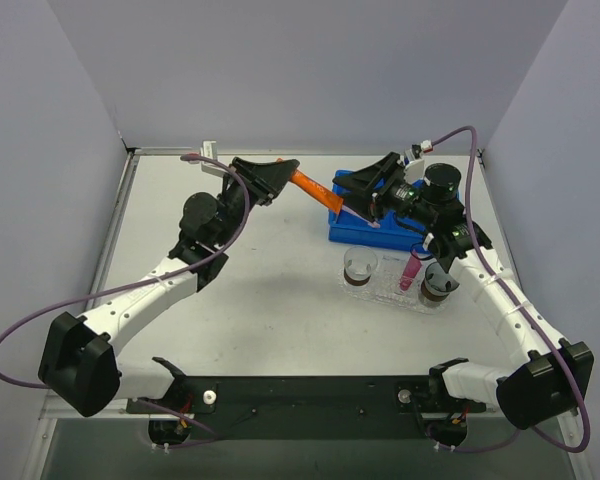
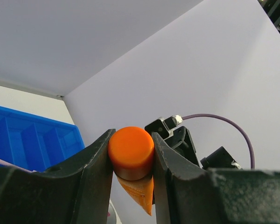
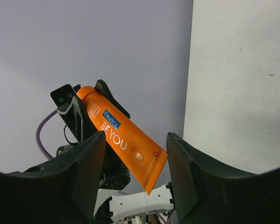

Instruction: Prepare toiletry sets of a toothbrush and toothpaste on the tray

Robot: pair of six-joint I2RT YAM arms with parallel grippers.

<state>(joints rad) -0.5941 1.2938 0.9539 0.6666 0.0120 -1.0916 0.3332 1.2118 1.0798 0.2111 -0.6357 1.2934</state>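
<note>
Currently | risk: left fingers [image 2: 95, 163], clamped on the orange toothpaste [image 3: 119, 140] at its cap, may release before the open right fingers [image 3: 86, 172] pinch the flat tail, dropping it onto the counter [image 1: 280, 300] short of the tray [image 1: 385, 290] | position: tube aloft, tail between right fingers, apparently untouched; blue bin [image 1: 360, 235] beyond

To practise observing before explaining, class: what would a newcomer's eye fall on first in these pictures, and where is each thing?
The orange tube, held mid-air by its cap in the left end effector, near the blue bin. Its flat tail sits between the fingers of the open right end effector. A pink tube rests on the tray, front right.
</note>
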